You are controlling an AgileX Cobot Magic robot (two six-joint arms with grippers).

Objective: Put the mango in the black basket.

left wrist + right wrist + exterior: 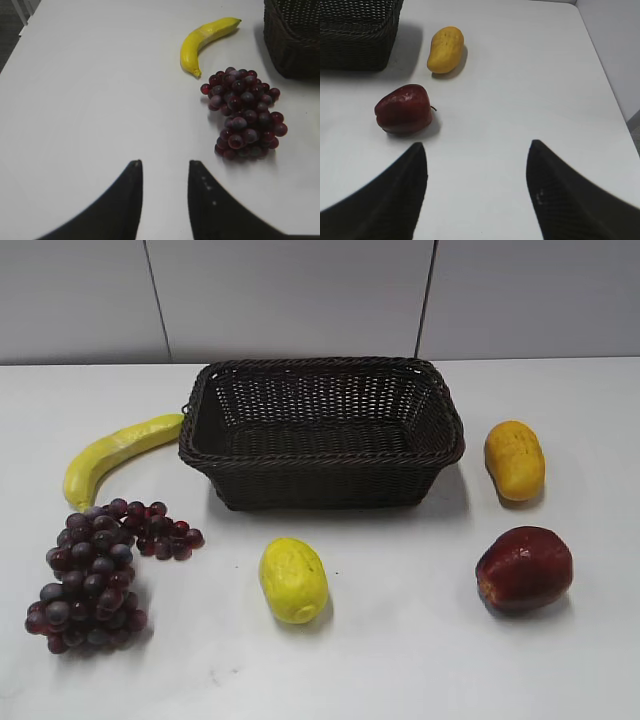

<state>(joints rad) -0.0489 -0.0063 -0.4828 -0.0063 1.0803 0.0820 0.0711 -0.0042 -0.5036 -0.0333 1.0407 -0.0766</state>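
Observation:
The orange-yellow mango (515, 460) lies on the white table just right of the black basket (322, 468); it also shows in the right wrist view (445, 49), beside the basket's corner (357, 35). The basket is empty. My right gripper (476, 146) is open and empty, above bare table, nearer than the mango and to its right. My left gripper (165, 162) is open and empty over bare table, well short of the basket's corner (295, 40). Neither gripper shows in the exterior view.
A dark red apple (524, 568) lies in front of the mango, also in the right wrist view (403, 109). A paler yellow oval fruit (293, 579) lies before the basket. A banana (115, 452) and purple grapes (95, 575) lie on the left.

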